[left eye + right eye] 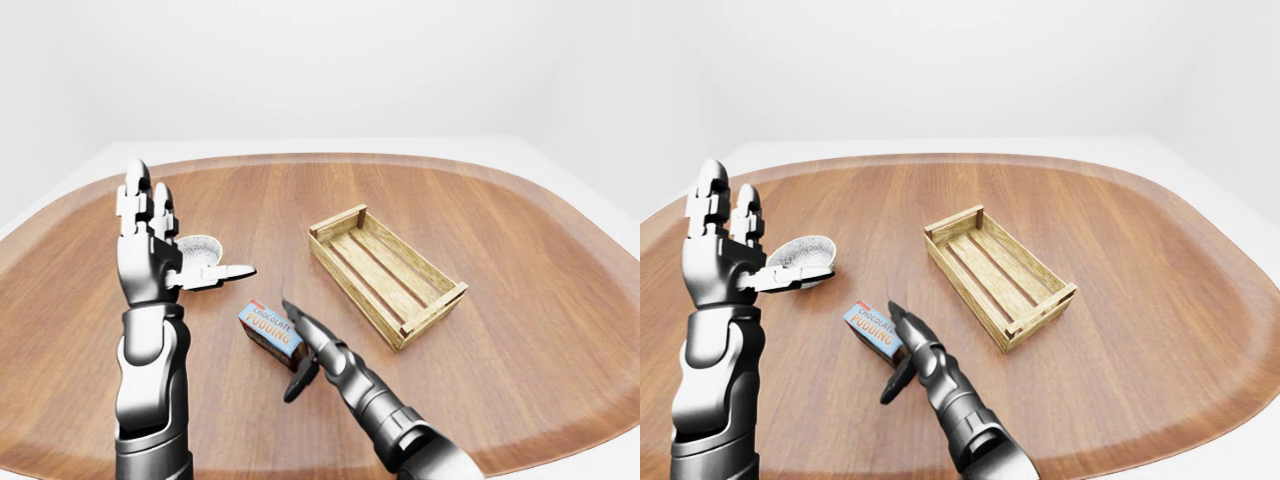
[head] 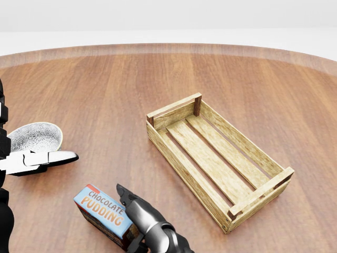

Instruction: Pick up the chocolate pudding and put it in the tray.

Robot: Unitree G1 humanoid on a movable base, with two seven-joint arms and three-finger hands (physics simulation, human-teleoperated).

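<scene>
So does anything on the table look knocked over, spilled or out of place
Nothing stands out. The chocolate pudding box sits intact beside the right robot hand, the tray is upright and empty, and the bowl is upright with nothing spilled.

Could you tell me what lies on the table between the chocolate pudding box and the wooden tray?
Nothing stands there but the right hand: in the head view only that hand and bare table separate the chocolate pudding box from the wooden tray. The right hand sits against the box's tray-facing side.
</scene>
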